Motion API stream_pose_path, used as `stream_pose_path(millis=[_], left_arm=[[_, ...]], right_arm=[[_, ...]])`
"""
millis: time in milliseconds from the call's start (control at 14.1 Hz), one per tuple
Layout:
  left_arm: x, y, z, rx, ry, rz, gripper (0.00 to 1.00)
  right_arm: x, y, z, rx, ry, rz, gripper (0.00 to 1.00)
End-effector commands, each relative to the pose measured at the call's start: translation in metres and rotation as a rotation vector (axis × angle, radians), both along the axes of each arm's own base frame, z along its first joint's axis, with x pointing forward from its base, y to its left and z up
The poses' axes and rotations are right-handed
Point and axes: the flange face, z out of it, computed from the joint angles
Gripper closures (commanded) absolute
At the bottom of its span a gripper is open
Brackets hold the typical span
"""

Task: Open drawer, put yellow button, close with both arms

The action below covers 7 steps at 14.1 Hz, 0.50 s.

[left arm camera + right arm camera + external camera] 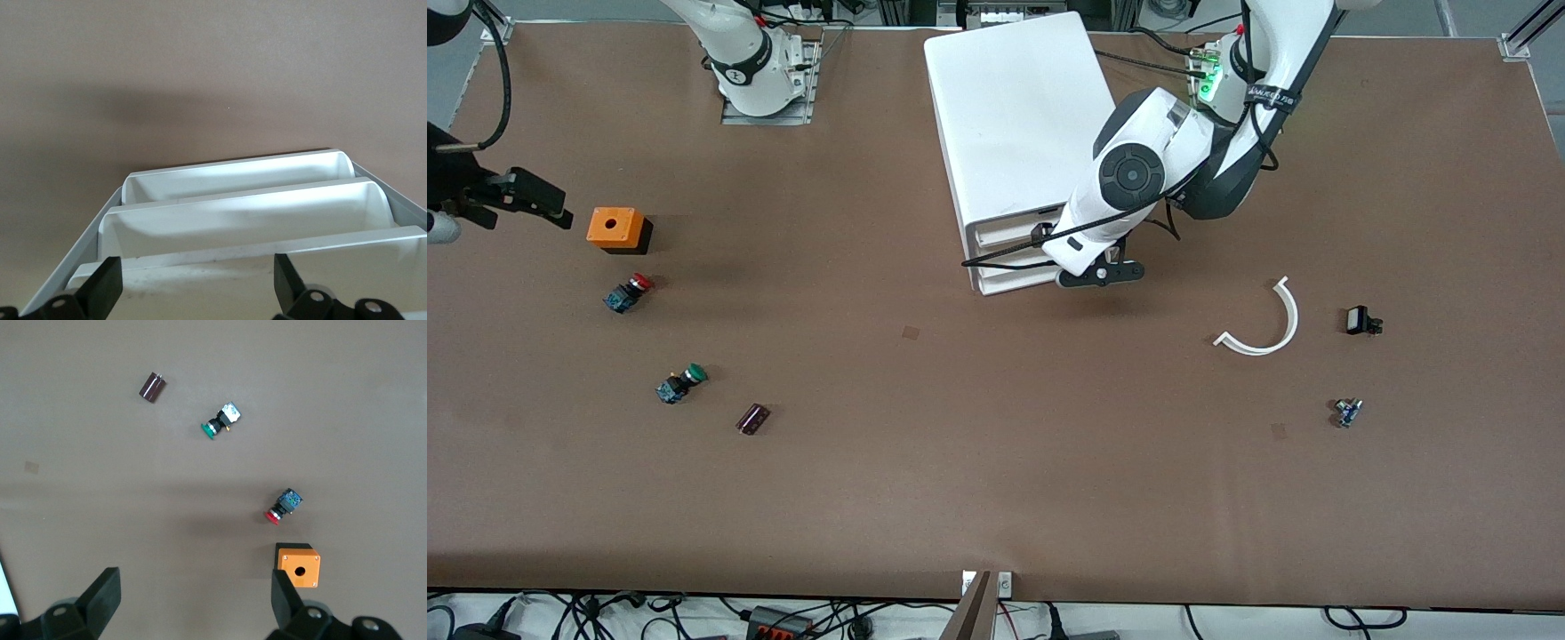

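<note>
Maroon cylinder [753, 419]: lies on the worktop [996, 462], nearest the camera, toward the right arm's end.

Left gripper [1092, 276] [193, 273]: jaws spread wide, gripping nothing, at the cabinet [1009, 116] front, over its stacked drawer fronts.

Drawer [1007, 234]: uppermost of the stack, shallow, white plastic, with a scooped handle lip. Whether it is pulled out cannot be told.

Right gripper [551, 210] [193, 590]: jaws wide apart and empty, over the worktop at the right arm's end, just beside the orange box [617, 228].

Red button [629, 292]: near the box, nearer the camera.

Green button [681, 383]: nearer again, beside the cylinder.

White arc [1264, 323], black part [1360, 320], small blue part [1348, 412]: lie toward the left arm's end.
</note>
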Motion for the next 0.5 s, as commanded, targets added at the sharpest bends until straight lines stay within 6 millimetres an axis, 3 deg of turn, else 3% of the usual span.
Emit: stream_pose_path(millis=[0,425], left_arm=[[-0.0141,0.0012,0.0098,0.007,0.003,-0.006,0.00],[-0.0164,0.0016,0.0056,0.011,0.011,-0.010,0.00]], right_arm=[[-0.0111,0.0023,0.0007,-0.007,-0.018,-0.002,0.00],[-0.0127,0.0012,0.0030,-0.009,0.001,-0.030,0.00]])
